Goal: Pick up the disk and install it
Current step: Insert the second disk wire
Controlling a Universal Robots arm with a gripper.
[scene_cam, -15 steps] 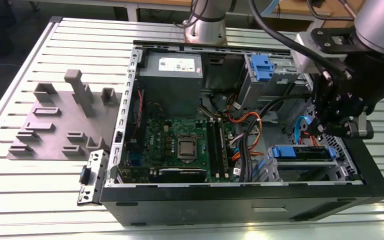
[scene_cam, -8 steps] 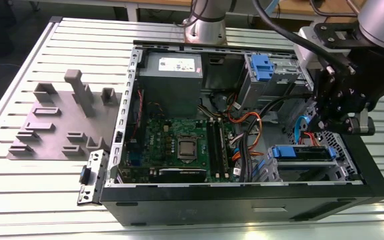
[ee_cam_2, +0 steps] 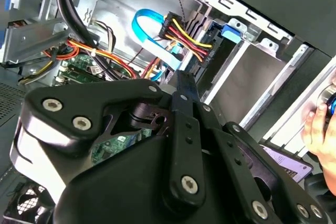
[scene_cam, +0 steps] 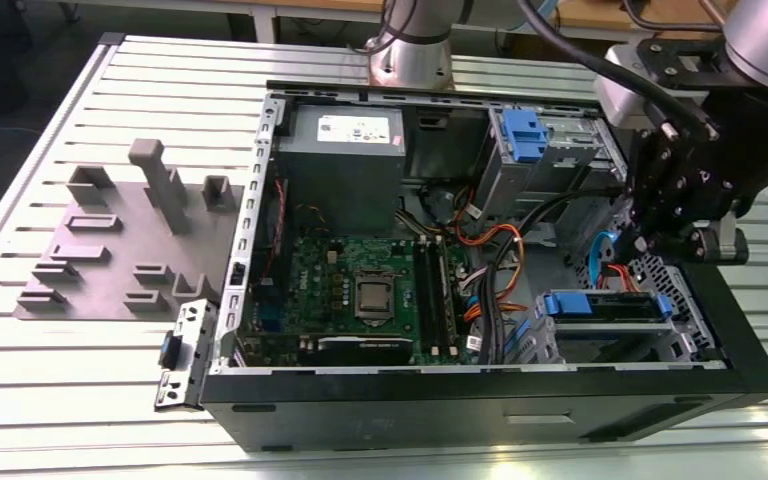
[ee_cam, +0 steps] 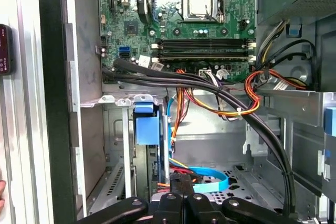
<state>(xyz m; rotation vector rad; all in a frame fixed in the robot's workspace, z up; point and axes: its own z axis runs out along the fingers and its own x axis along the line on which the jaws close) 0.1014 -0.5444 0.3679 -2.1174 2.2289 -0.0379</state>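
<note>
The install step looks nearly done: the flat silver-metal disk with its blue plastic carrier frame (scene_cam: 604, 305) sits in the drive cage at about four o'clock of the open black computer case (scene_cam: 491, 405) in the exterior view. My fingers (scene_cam: 642, 248) hang just beside it at its one o'clock, drawn together with nothing that I can see between them. Only its blue edge and a strip of metal show, so I can't say whether it is fully home; finishing would call for a straight push clear of the red-and-yellow cables (ee_cam_2: 184, 38).
</note>
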